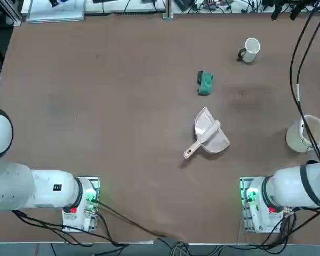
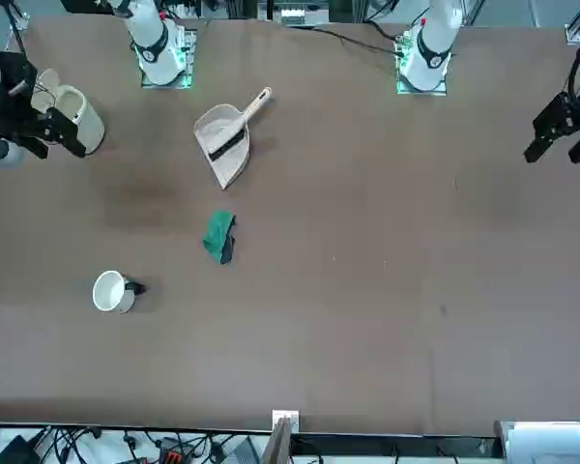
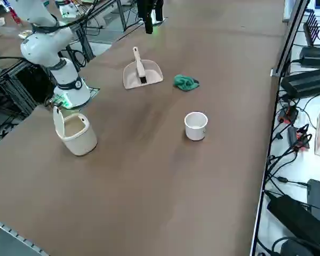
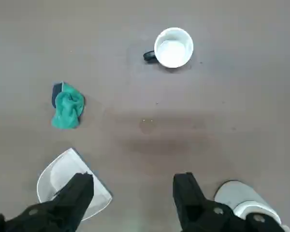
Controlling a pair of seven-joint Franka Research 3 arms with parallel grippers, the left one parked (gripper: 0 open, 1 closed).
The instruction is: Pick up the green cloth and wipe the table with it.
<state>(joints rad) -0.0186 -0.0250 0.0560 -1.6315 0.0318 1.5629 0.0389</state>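
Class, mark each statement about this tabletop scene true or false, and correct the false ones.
1. The green cloth lies on the table, between the dustpan and the white cup. True.
2. The right pincer is shut on the cloth. False: it is open and empty, high above the table.
3. The dustpan lies nearer the robot's bases than the cloth does. True.
4. The white cup lies tipped on its side. False: it stands upright, its mouth open upward.
5. The cloth rests inside the dustpan. False: they lie apart.

R arm raised; pincer (image 4: 134, 188) pointing down w/ fingers (image 4: 79, 191) apart, empty.
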